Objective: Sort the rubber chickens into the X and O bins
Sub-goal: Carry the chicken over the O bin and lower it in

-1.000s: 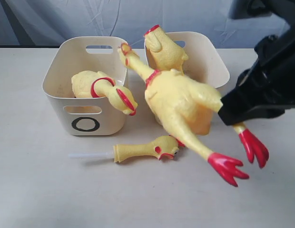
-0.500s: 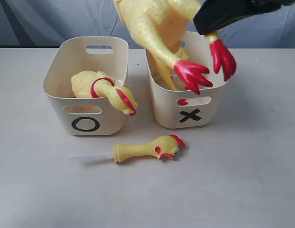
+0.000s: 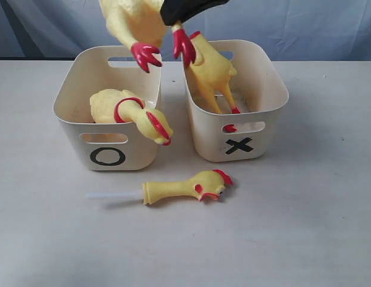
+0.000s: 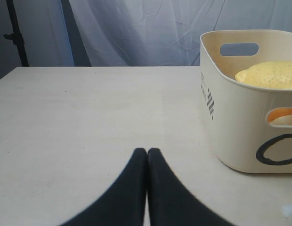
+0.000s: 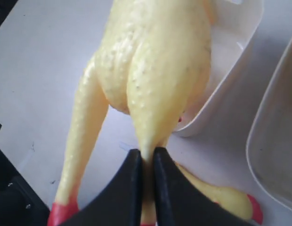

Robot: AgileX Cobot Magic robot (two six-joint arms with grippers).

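Note:
My right gripper (image 3: 174, 17) is shut on one leg of a yellow rubber chicken (image 3: 128, 21), which hangs high over the back of the O bin (image 3: 70, 116), red feet (image 3: 146, 55) dangling. In the right wrist view my right gripper (image 5: 147, 155) clamps the thin leg below the body (image 5: 155, 61). A second chicken (image 3: 122, 110) lies in the O bin, its neck over the front rim. Another chicken (image 3: 210, 67) stands in the X bin (image 3: 260, 128). A head-neck piece (image 3: 184, 187) with a white tube (image 3: 111, 195) lies on the table. My left gripper (image 4: 147, 151) is shut and holds nothing, beside the O bin (image 4: 231, 127).
The two bins stand side by side with a narrow gap between them. The cream table (image 3: 305, 227) stretches in front and to the right. A blue-grey curtain (image 3: 305, 27) hangs behind the table's far edge.
My right gripper has lifted the chicken from in front of the X bin and carried it up and left, to above the O bin. The other chickens and the left gripper have not moved.

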